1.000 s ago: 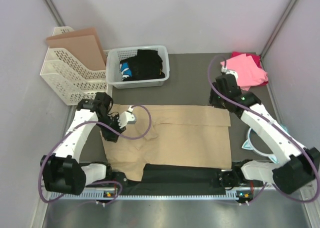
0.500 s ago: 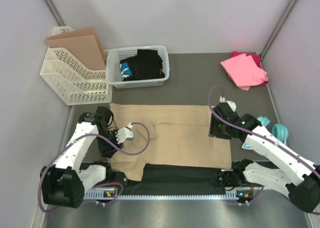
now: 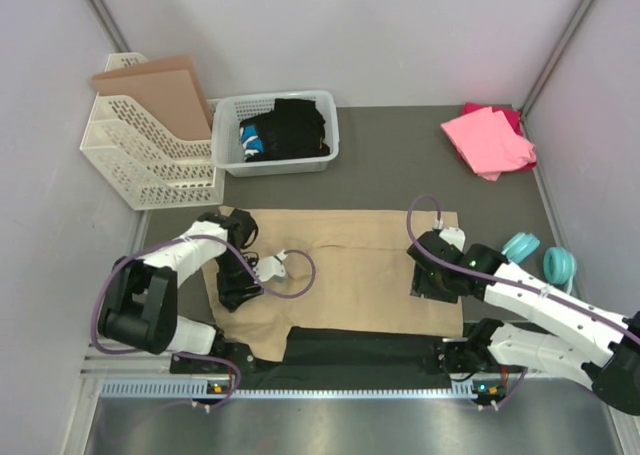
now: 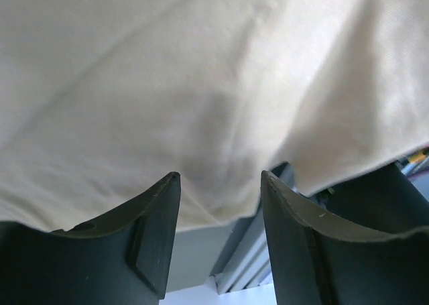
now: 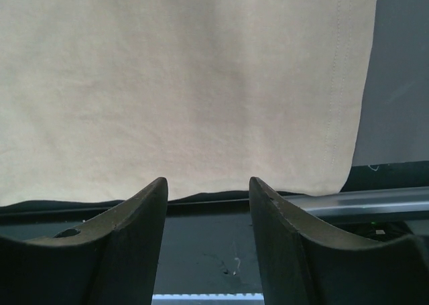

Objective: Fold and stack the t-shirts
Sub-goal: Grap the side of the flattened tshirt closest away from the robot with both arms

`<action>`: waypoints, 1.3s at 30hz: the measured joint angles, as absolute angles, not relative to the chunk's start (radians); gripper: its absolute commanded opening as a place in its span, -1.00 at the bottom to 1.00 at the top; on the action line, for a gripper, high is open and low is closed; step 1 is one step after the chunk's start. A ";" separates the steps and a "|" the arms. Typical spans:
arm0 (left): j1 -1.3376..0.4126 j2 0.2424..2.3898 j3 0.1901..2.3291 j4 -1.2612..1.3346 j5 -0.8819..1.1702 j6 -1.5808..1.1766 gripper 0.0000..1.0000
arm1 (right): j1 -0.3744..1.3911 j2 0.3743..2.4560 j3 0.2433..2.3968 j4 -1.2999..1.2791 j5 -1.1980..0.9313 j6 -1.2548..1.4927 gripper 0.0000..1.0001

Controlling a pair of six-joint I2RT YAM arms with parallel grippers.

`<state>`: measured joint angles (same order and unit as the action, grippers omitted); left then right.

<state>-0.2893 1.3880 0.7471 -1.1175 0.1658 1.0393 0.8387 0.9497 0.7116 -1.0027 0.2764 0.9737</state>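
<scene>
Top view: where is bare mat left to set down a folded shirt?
Free: the far mat between the white basket and the pink t-shirt. Crowded: the near half, covered by the spread tan t-shirt.

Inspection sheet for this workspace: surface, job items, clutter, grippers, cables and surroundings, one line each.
Surface: dark grey table, partly covered.
Job's things: tan t-shirt spread flat mid-table; pink t-shirt folded in the far right corner, on a magenta t-shirt.
Clutter: white basket holding dark clothes; white file rack with a cardboard sheet; teal object at right.
Grippers: left gripper and right gripper both open, low over the tan t-shirt, holding nothing.
Cables: purple cable loops over the tan t-shirt.
Surroundings: plain pale walls.
</scene>
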 measured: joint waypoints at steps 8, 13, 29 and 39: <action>-0.312 1.446 0.725 -1.016 0.134 1.010 -0.43 | 0.851 0.949 0.686 -1.003 0.289 1.036 0.06; -0.315 1.477 0.732 -0.975 0.095 0.991 -0.95 | 0.855 0.949 0.678 -1.002 0.289 1.050 0.04; -0.314 1.547 0.899 -0.955 0.054 0.978 -1.00 | 0.849 1.061 0.704 -0.974 0.341 1.024 -0.08; -0.262 1.639 1.026 -0.888 0.009 0.982 -0.66 | 0.795 1.126 0.736 -0.902 0.360 0.963 -0.10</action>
